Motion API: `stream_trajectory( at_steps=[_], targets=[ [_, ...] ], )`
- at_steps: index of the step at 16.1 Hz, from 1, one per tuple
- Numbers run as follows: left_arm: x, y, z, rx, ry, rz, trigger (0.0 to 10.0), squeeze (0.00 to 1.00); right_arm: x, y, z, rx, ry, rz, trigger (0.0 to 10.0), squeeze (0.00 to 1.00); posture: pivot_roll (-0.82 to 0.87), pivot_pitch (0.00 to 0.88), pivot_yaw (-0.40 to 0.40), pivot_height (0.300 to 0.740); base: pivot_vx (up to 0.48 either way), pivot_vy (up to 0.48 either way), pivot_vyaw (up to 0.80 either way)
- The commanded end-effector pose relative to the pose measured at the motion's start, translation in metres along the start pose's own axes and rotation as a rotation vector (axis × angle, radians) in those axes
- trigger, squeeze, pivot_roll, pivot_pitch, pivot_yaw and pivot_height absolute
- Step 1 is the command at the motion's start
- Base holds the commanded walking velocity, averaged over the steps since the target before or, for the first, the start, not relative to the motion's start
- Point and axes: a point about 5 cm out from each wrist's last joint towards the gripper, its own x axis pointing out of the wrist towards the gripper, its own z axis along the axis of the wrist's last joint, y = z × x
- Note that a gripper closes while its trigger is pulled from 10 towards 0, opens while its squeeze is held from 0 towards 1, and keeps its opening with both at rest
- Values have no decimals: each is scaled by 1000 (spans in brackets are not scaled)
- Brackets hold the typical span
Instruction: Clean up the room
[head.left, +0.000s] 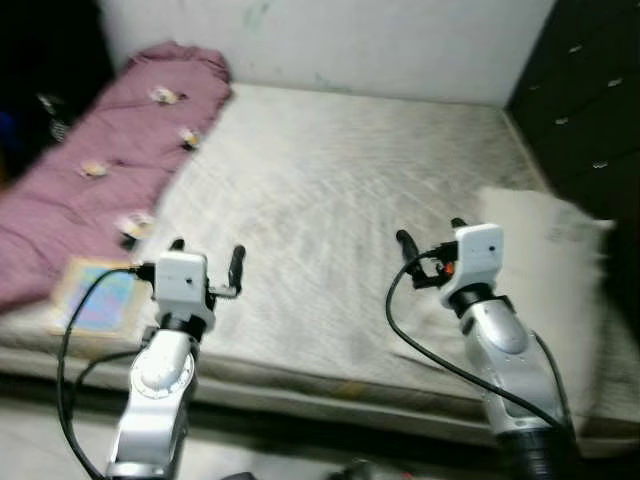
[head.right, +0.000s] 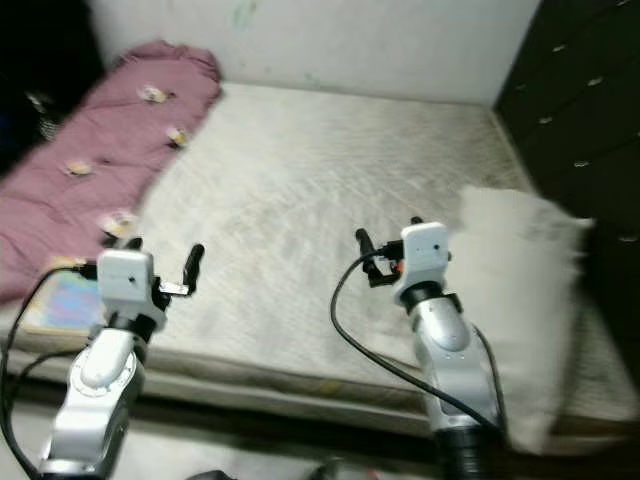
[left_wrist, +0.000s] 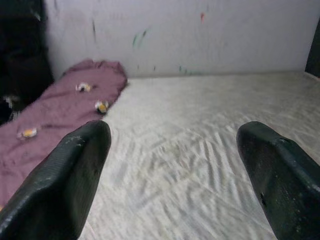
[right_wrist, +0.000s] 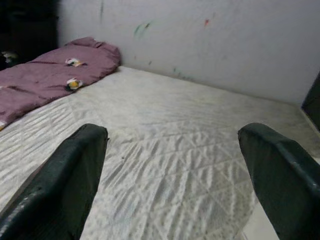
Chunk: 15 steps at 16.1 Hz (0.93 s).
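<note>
Bed (head.left: 330, 190) w/ bare, pale quilted mattress, a bit grubby, runs from near edge to far wall (head.left: 340, 40). Purple blanket (head.left: 90, 180) w/ small printed patches lies bunched along the left side, near to far corner. White pillow (head.left: 545, 270) sits on the right side, near the bed's right edge. Colourful flat book or pad (head.left: 95, 295) lies at the near left corner, just beside the blanket; what it is exactly can't be told.

Edges/room: the mattress middle is open, well apart from blanket and pillow. Dark padded headboard (head.left: 590, 110) stands tight along the right side of the bed. Far left is a dark area, contents unclear. Strip of pale floor (head.left: 40, 440) shows below the near edge.

Left hand (head.left: 207, 262) hangs over the near left part, fingers apart, holding nothing. Right hand (head.left: 430, 238) is over the near right part, just left of the pillow, fingers apart, holding nothing.

Wrist views add coloured scribble marks (left_wrist: 140, 37) on the wall and the blanket's far end up against it; head views are blurred. Right wrist view catches a pale corner at its edge, prob. the pillow.
</note>
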Motion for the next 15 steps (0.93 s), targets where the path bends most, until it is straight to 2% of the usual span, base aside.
stream_trajectory(
  at_steps=[1,9,11,15],
  targets=[
    [2,2,6,6,-22,1,10000,0,2,-1,4,-5,-14,-4,10000,0,-29,0,-15,740,0,-480,0],
    [2,3,5,14,-24,4,10000,0,2,-2,3,-9,-11,-13,10000,0,-25,0,-12,740,0,-480,0],
    [4,2,6,32,-30,18,10000,0,2,-2,3,-11,-12,-14,10000,0,-26,0,-12,740,0,-240,0],
    [10,4,10,-1,-46,18,10000,0,6,-2,8,-19,-21,-19,10000,0,-27,0,-9,740,0,0,0]
  ],
)
